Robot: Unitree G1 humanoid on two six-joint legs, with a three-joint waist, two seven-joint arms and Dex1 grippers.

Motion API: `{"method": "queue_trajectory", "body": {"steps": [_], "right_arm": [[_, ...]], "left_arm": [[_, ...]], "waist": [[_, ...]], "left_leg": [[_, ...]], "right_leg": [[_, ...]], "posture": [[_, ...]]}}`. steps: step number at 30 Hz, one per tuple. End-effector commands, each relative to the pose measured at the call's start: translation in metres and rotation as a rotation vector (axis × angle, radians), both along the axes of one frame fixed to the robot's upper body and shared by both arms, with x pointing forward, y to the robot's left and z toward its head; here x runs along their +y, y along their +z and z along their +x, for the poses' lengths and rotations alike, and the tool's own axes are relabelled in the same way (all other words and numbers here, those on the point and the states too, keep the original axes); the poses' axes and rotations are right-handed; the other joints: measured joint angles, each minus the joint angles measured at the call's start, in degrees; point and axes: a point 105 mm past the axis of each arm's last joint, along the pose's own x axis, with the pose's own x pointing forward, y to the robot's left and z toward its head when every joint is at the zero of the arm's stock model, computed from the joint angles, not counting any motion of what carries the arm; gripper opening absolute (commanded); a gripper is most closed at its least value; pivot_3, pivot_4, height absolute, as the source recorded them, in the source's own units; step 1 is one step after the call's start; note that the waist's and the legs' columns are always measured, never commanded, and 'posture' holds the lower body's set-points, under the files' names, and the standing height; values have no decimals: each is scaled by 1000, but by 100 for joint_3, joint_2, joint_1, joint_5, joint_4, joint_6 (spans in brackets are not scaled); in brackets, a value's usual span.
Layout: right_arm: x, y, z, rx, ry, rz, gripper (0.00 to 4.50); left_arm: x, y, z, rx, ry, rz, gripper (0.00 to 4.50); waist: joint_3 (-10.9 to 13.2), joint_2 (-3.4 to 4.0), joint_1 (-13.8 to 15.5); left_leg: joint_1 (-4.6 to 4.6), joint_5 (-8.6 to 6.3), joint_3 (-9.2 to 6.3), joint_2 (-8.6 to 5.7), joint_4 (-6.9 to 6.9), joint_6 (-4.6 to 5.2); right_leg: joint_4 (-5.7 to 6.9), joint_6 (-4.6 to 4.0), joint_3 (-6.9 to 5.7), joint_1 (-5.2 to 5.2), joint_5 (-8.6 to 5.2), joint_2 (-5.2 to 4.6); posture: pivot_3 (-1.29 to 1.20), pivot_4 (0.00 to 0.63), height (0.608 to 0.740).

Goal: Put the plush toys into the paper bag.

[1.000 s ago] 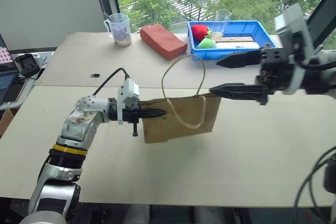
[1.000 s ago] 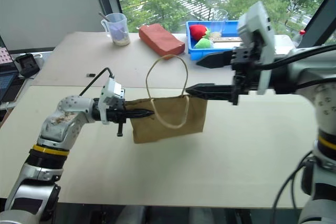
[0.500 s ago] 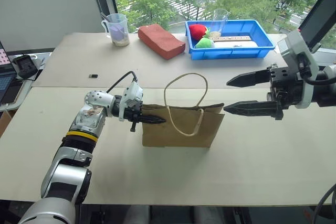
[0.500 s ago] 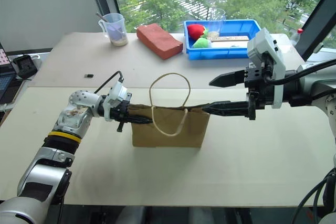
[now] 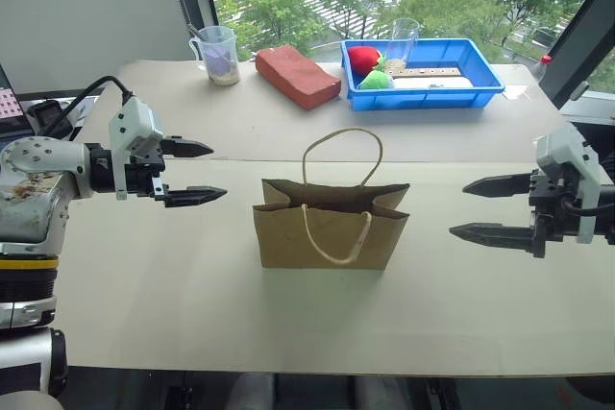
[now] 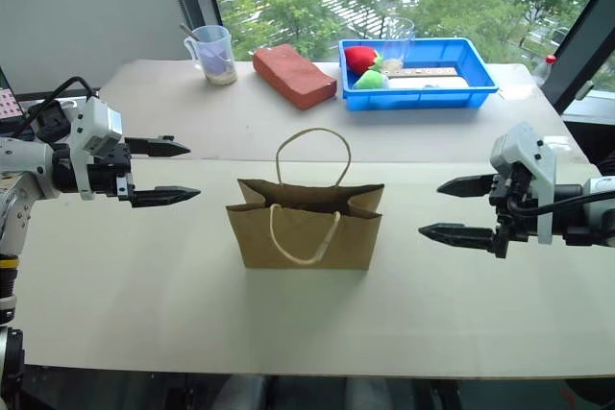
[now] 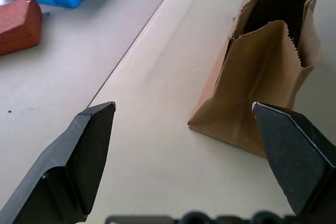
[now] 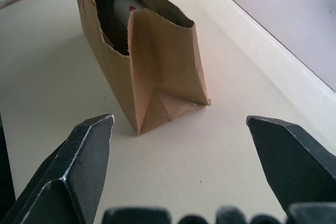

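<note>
Plush toys sit inside the paper bag (image 5: 327, 232): the right wrist view shows one white toy (image 8: 126, 9) with a small red mark down in the open mouth, and the rest of the contents are too dark to tell.

Left gripper (image 5: 197, 172): fingers spread wide, nothing between them, tips pointing toward the bag. It hangs above the table (image 5: 144, 304) well apart from the bag's left edge, with bare tabletop between.

Right gripper (image 5: 480, 208): fingers likewise spread wide and empty, tips pointing toward the bag. It stands well apart from the bag's right edge, again with bare tabletop between.

The bag stands upright between the two grippers, near the middle of the table, touching neither. Its mouth is open, with the gusseted side folds creased inward. One cord handle (image 5: 343, 146) arches upright above the far rim; the other (image 5: 336, 237) droops down over the near face. The bag's base rests flat on the table.

Open tabletop surrounds the bag on all four sides. The front table edge lies well clear of the bag. A seam runs across the table just behind the bag.

Along the far edge stand, from left to right, a measuring cup (image 5: 219, 53), a reddish-brown block (image 5: 298, 74) and a blue tray (image 5: 480, 79) holding red and green soft shapes (image 5: 370, 64)
</note>
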Motion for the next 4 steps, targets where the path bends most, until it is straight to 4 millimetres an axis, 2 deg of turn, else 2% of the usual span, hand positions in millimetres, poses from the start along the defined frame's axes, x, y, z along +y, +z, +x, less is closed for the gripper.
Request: {"method": "queue_trajectory", "body": {"steps": [1, 4], "right_arm": [[-7, 10, 3, -72, -26, 0, 4500], [-9, 8, 5, -74, -28, 1, 4500]], "left_arm": [[8, 20, -4, -76, 38, 3, 4465], [8, 18, -5, -89, 30, 18, 4465]], "waist": [[0, 0, -8], [0, 0, -4]], "left_leg": [[0, 0, 0, 0, -1, 0], [-1, 0, 0, 0, -1, 0]], "right_leg": [[0, 0, 0, -1, 0, 0], [-1, 0, 0, -1, 0, 0]], "posture": [[0, 150, 740], [0, 150, 740]]}}
